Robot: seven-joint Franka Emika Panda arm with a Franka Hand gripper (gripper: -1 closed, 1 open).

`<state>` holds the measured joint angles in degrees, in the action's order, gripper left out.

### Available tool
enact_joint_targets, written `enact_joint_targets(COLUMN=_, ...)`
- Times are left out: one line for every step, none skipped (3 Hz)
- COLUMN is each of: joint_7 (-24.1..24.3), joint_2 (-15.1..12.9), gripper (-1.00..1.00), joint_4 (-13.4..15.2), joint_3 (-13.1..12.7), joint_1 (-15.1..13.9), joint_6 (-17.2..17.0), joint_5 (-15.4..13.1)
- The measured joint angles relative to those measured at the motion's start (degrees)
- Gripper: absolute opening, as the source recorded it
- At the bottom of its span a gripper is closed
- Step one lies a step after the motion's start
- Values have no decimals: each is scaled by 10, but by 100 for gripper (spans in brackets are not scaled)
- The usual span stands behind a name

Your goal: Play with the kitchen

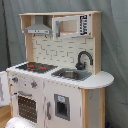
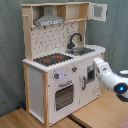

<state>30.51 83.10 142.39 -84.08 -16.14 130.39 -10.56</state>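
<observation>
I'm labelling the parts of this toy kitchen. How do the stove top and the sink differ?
The stove top is flat and black with red burner rings, while the sink is a recessed metal basin. A curved black faucet rises behind the sink; nothing stands on the stove top. In the second exterior view the stove top lies to the left of the sink. Both are set side by side in the same counter of the kitchen.

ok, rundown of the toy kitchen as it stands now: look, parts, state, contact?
The kitchen stands upright on a wood floor, white panels with light-wood frame. On top: a black stove top with red rings, a metal sink and a black curved faucet. Above: a grey hood, a pegboard back and an open upper cabinet door. The oven door is shut. The robot arm is at its front; contact unclear.
</observation>
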Motion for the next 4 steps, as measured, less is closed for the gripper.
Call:
enact_joint_targets(joint_7=-44, joint_2=5, gripper=100, joint_4=9, joint_3=42, joint_1=21, joint_6=-28, joint_5=-3)
enact_joint_targets(joint_7=-89, joint_2=13, gripper=100, joint_4=12, joint_3=84, joint_1=40, joint_6=-60, joint_5=-12)
enact_joint_targets(joint_7=-135, joint_2=18, gripper=100, joint_4=12, joint_3=127, joint_1=58, joint_6=-93, joint_5=-28)
enact_joint_targets(joint_7=-183, joint_2=20, gripper=100, joint_4=11, joint_3=171, joint_1=73, joint_6=-118, joint_5=-51)
